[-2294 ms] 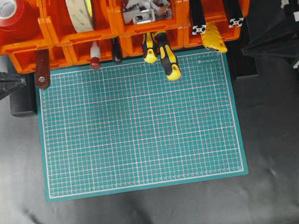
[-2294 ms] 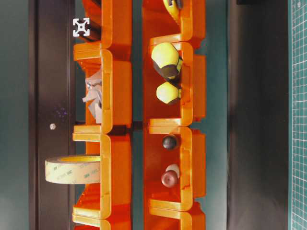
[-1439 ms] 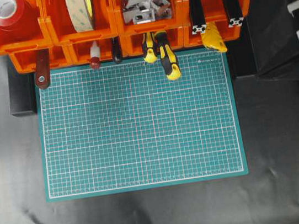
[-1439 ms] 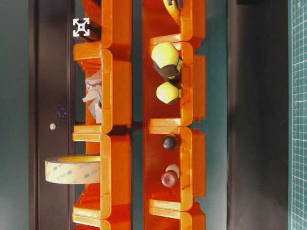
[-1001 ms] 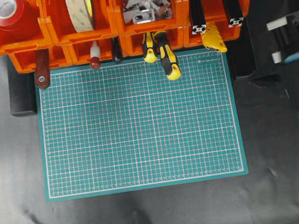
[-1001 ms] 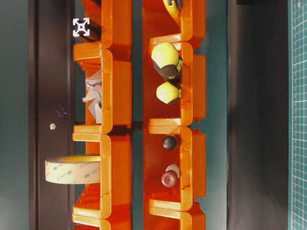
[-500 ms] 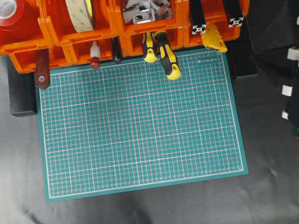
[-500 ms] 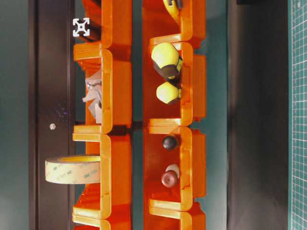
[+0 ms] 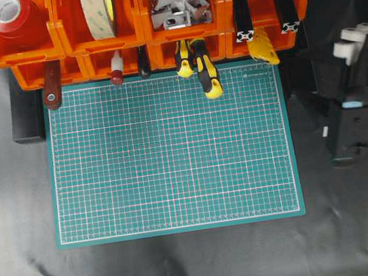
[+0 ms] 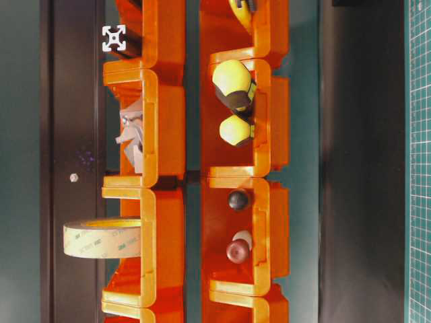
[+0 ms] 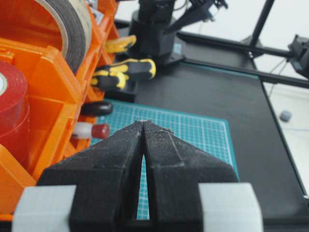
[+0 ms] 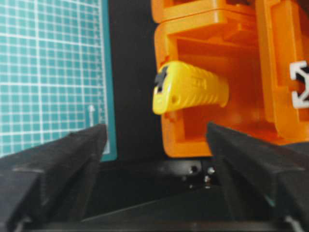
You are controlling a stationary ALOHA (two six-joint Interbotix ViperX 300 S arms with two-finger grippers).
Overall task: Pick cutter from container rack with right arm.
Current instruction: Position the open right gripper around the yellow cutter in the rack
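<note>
While the cutter lay untouched in its orange bin of the rack, jutting out just ahead of the right gripper, the jaws stood wide apart and empty. The left gripper sat pressed together. Approach, grasp and lift-out all remained undone.

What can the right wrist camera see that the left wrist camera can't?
Only the right wrist view shows the open right gripper up close, its fingers wide apart, aimed at the cutter in its bin. Only the left wrist view shows the shut left gripper, red tape, the big tape roll and the screwdrivers. Both show the green mat and the orange rack.
</note>
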